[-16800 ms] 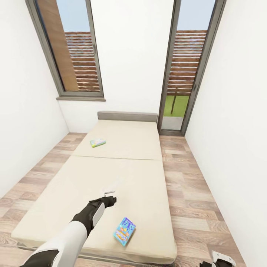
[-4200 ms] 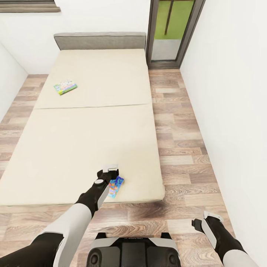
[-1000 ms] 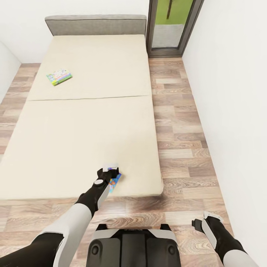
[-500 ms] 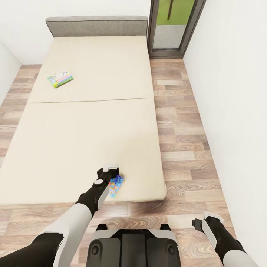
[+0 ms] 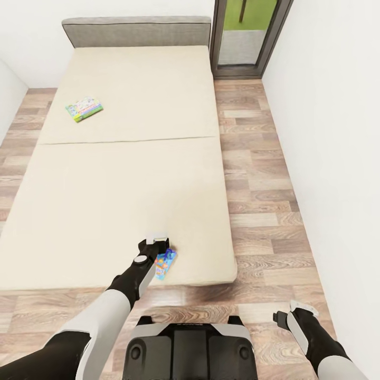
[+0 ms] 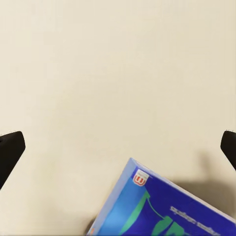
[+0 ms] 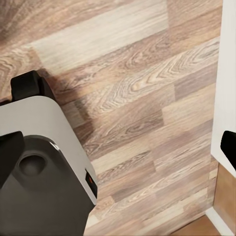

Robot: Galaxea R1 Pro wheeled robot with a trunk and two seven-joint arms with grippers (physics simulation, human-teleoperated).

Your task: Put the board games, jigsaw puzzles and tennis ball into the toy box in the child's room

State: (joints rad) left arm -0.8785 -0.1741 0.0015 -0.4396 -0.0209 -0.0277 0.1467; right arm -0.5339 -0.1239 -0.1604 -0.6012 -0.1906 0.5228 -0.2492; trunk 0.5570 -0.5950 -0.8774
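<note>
The left end effector (image 5: pixel 157 244) is spread wide over the blue board game (image 5: pixel 164 264) near the bed (image 5: pixel 126 174) foot edge. Contact cannot be told. A nudge could push it onto the floor (image 5: pixel 258 174). The second board game (image 5: pixel 84 108) lies near the headboard.

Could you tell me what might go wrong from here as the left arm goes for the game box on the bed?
The left gripper hangs open, and in the left wrist view the blue game box sits off-centre between its fingers, so closing now might catch only a corner. That box lies close to the bed's near edge, so a nudge could push it onto the floor. The second game box lies far up the bed, probably needing a base move.
</note>
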